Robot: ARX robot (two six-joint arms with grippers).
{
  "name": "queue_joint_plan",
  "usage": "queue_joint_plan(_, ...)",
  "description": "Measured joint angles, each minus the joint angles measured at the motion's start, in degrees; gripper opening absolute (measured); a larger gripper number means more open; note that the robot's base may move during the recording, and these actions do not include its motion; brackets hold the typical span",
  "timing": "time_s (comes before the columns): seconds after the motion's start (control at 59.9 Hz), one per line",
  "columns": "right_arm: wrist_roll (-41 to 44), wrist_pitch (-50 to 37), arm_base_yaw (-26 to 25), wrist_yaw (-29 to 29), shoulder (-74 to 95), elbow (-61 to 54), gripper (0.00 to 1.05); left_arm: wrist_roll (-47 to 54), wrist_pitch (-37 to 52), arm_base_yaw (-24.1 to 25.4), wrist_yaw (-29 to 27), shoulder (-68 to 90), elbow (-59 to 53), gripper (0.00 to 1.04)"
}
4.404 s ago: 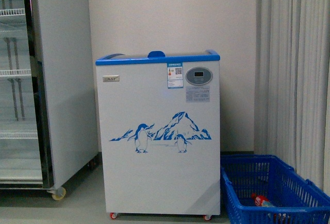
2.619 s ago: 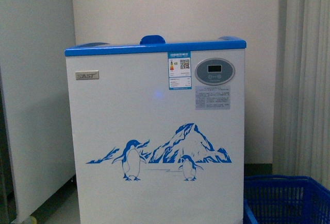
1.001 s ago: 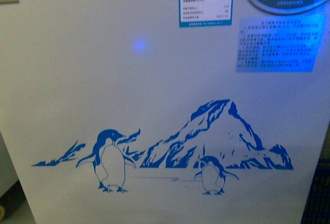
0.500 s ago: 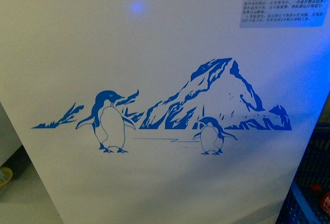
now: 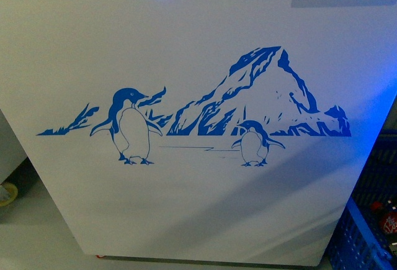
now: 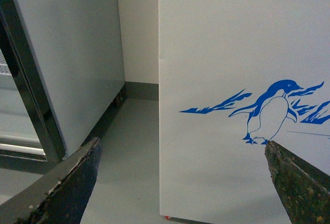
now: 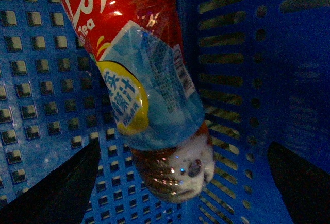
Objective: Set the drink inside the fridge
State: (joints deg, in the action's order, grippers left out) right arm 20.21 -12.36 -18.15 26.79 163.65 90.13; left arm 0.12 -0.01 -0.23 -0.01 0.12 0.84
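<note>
The fridge [image 5: 186, 65] is a white chest freezer, and its front with the blue penguin-and-mountain picture fills the front view. It also shows in the left wrist view [image 6: 232, 44]. The drink [image 7: 149, 90], a clear bottle of amber-brown liquid with a red, yellow and blue label, lies in a blue basket [image 7: 36, 80]. A bit of it shows in the front view [image 5: 388, 220]. My right gripper [image 7: 180, 188] is open just above the bottle's base, one finger on each side. My left gripper [image 6: 180, 183] is open and empty, close to the fridge's front corner. The fridge's lid is out of view.
The blue basket [image 5: 356, 239] stands on the floor at the fridge's right side. The tall grey upright cabinet [image 6: 67, 54] stands left of the fridge, with a strip of grey floor [image 6: 129, 147] between them.
The front view has closed in on the fridge and dropped lower. The sticker and display slid out of the top. The basket with the drink came back into view at the lower right.
</note>
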Motion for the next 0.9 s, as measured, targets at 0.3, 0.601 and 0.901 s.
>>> queue_joint_plan(0.3, -1.8, 7.2, -0.9, -0.2, 5.6, 10.0, 0.97, 0.0, 0.0, 0.0, 0.0, 0.0, 0.0, 0.97)
queue_joint_plan(0.601, -6.6, 15.9, -2.4, -2.0, 12.6, 20.7, 0.97, 0.0, 0.0, 0.0, 0.0, 0.0, 0.0, 0.97)
queue_joint_plan(0.901, -8.2, 17.0, -2.8, -2.5, 14.0, 21.7, 0.78, 0.0, 0.0, 0.0, 0.0, 0.0, 0.0, 0.97)
